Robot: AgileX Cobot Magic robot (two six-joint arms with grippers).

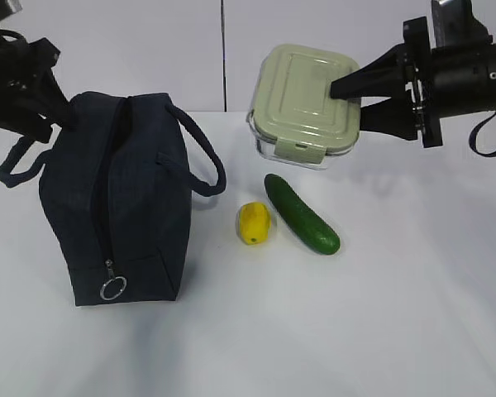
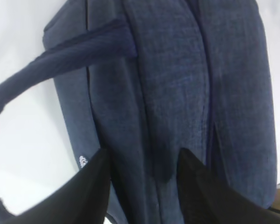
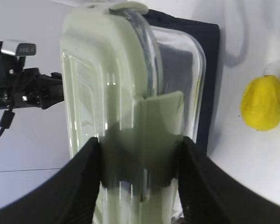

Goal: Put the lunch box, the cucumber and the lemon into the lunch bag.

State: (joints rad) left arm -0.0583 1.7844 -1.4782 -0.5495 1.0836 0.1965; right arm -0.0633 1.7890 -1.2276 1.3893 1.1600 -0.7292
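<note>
Lunch bag: left part of table, zipper open, nothing inside yet. Lunch box: aloft, clamped by right gripper. Lemon, cucumber: mid-table, untouched. Left gripper: fingers spread narrowly over bag top.

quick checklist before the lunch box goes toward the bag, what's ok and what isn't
1. Right hand clamps the lunch box: ok, fingers pinch its right edge and it is lifted, tilted.
2. Lid seated: ok, the front clip looks shut.
3. Lunch bag open to receive: not ok, its zipper is undone down to the ring pull but the gap is narrow.
4. Left hand on the bag: not ok yet, the fingers do not pinch the fabric.
5. Path clear: ok, lemon and cucumber lie low on the table, beside the bag.
</note>
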